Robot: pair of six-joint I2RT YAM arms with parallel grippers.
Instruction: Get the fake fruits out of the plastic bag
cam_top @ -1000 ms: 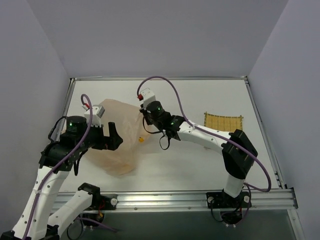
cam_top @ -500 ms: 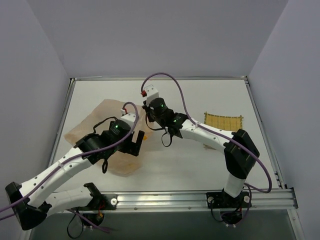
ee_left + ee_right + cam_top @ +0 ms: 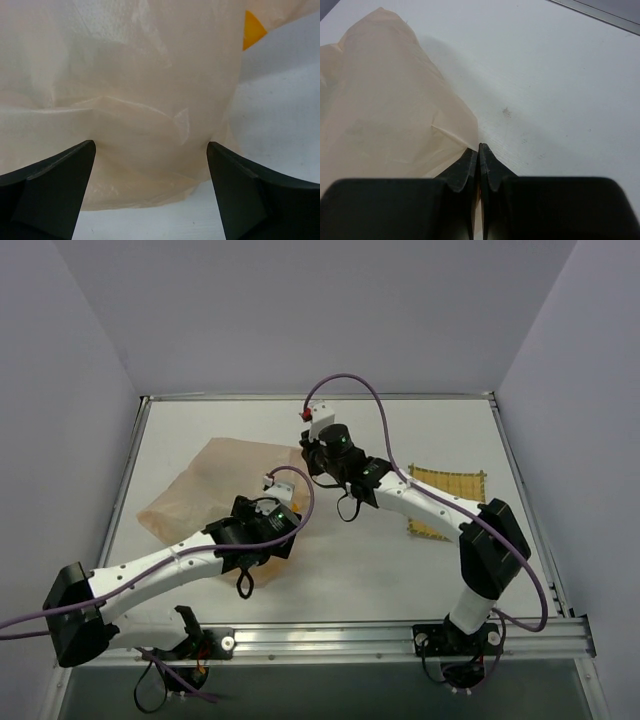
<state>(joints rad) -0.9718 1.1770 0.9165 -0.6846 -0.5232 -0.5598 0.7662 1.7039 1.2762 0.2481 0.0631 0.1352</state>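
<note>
So the plastic bag is lying crumpled on the left half of the table, well apart from the yellow mat over on the right. The left gripper sits at the bag's near right edge with its jaws spread wide and the film bunched up between them, not clamped. The right gripper is closed tight, tips right against the bag's far corner. Honestly can't tell if any film is pinched in there.
</note>
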